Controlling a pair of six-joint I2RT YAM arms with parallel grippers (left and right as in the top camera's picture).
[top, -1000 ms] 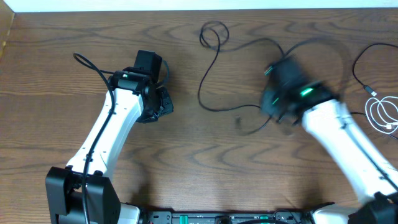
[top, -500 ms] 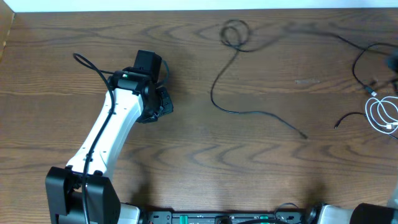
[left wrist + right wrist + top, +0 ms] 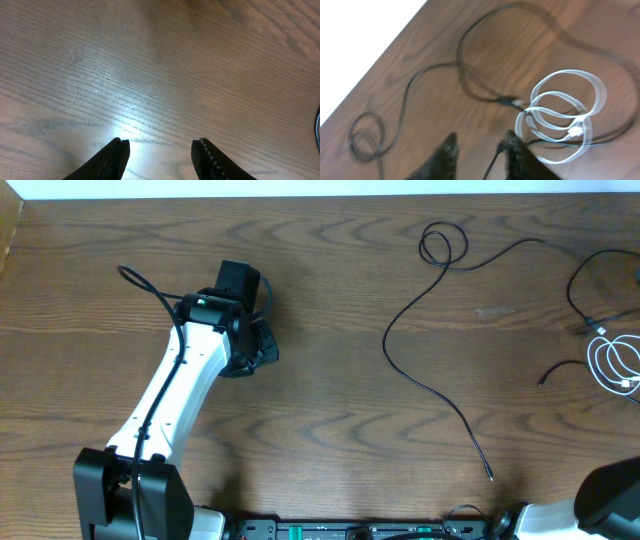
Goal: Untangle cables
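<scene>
The long black cable (image 3: pixel 405 370) lies on the table, with a small loop (image 3: pixel 441 244) at the back and its plug end (image 3: pixel 489 476) near the front. The white cable (image 3: pixel 617 364) lies coiled at the right edge, with black cord running round it. In the right wrist view the white coil (image 3: pixel 561 116) and the black cable (image 3: pixel 470 75) lie ahead of my right gripper (image 3: pixel 482 152), which is open, with a thin black cord end beside its right finger. My left gripper (image 3: pixel 160 155) is open and empty over bare wood; it also shows in the overhead view (image 3: pixel 262 352).
The table's far edge (image 3: pixel 320 197) runs along the top. My right arm (image 3: pixel 610 498) shows only at the bottom right corner of the overhead view. My left arm (image 3: pixel 175 395) stretches over the left part of the table.
The black cable has slid right, its loop going from the upper middle toward the right. My right arm has swung out of the middle to the bottom right corner. The left arm has not moved.
</scene>
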